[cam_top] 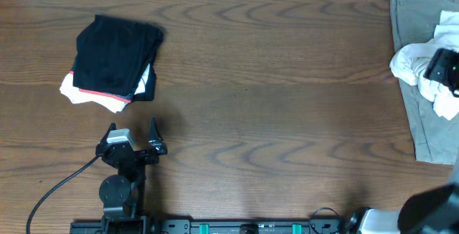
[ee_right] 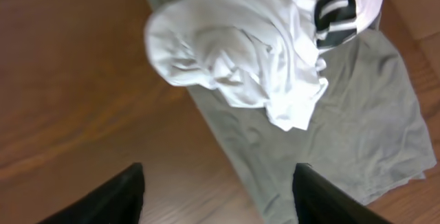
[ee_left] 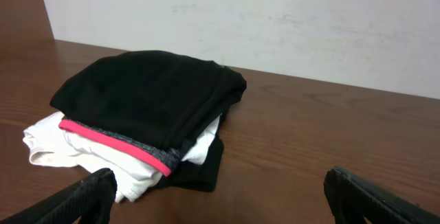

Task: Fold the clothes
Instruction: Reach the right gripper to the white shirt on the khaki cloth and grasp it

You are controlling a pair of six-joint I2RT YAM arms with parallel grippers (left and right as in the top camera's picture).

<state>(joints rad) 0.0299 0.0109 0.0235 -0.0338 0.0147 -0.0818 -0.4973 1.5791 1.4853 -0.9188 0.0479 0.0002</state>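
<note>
1. So, the white T-shirt [cam_top: 410,60] is bunched up in a crumpled heap at the far right side of the wooden table [cam_top: 272,83]. It isn't spread flat at all.
2. It's sitting mostly on the flat olive-grey cloth [cam_top: 423,126], with its left bulge hanging over that cloth's edge onto bare wood.
3. From the right wrist view you can see part of the black block lettering [ee_right: 337,16] on the shirt, up near the top of the frame. The rest is just folds and wrinkles.
4. The right gripper [ee_right: 218,172] hangs above the shirt heap with its jaws apart and nothing between them. Only table and olive cloth show in the gap, and it's not touching the fabric as far as I can tell.
5. The left gripper [cam_top: 133,128] is way over on the other side, low near the front edge, jaws spread wide and empty.
6. Just beyond it is a folded black garment with a red edge [ee_left: 151,100], stacked on top of some white cloth [ee_left: 82,148]. The left fingers [ee_left: 82,198] sit close to that pile but apart from it.
</note>
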